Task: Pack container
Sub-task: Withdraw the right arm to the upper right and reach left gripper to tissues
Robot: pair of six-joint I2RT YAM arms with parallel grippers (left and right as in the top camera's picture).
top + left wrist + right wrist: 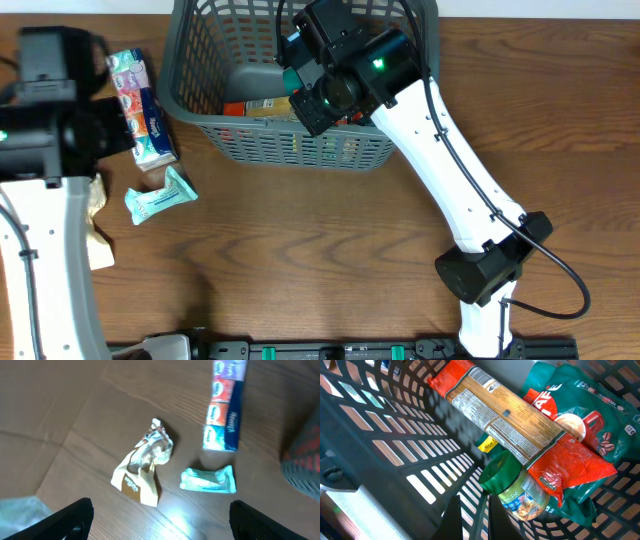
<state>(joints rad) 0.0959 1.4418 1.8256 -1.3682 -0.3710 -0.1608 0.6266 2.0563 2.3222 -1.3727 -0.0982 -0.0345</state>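
Left gripper (161,506) — jaws spread wide, gripping nothing — is hanging over loose packets near the left edge of the bench (330,250): a crumpled tan packet (142,472), a teal packet (209,480) and a striped tissue pack (225,407) lying toward the far-left corner. Right gripper (467,515) is hovering inside the container (270,148), which is sitting at the middle of the far edge; whether its jaws are parted cannot be told. A long red-and-tan packet (510,420), a green coffee bag (585,410) and a green-lidded jar (515,485) are lying on its floor. Judging by the moulded lattice, the container is probably handling as a stiff, light shell, apt to slide on the wood if nudged. The rim or a wall slot is offering the surest hold.
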